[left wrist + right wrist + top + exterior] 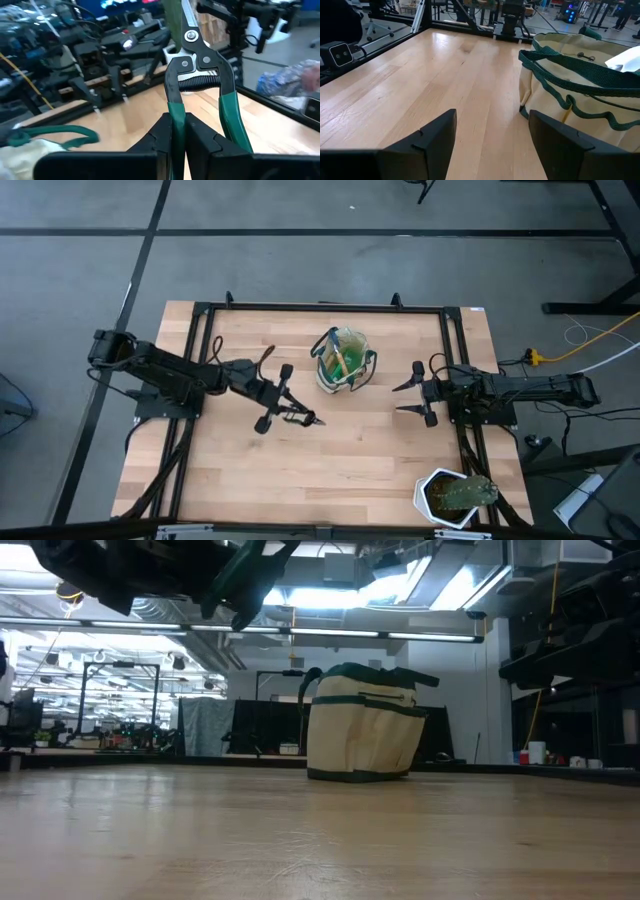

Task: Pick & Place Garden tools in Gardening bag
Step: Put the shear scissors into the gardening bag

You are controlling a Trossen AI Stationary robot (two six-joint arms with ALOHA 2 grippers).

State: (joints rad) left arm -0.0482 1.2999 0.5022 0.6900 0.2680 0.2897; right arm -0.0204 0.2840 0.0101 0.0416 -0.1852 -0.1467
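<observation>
The gardening bag point(343, 361), tan with dark green trim, stands upright on the table's far middle; it also shows in the low view point(360, 730) and the right wrist view point(580, 85). Something green and yellow shows inside it. My left gripper point(281, 411) is left of and nearer than the bag, shut on the pruning shears point(299, 418), which have green-and-black handles and a coil spring point(197, 82). My right gripper point(412, 399) is open and empty, to the right of the bag, fingers toward it. My left gripper pinches one green handle point(176, 116) of the shears between its two fingers, which lie along the handle. The other handle point(233, 122) stands free beside them. The shears stick out beyond the fingertips toward the table's right, lifted clear of the table.
A white pot with a green plant point(455, 496) stands at the table's near right corner. Black frame rails point(320, 307) run along the far, left and right edges. Bare wood point(340, 460) lies near of the bag.
</observation>
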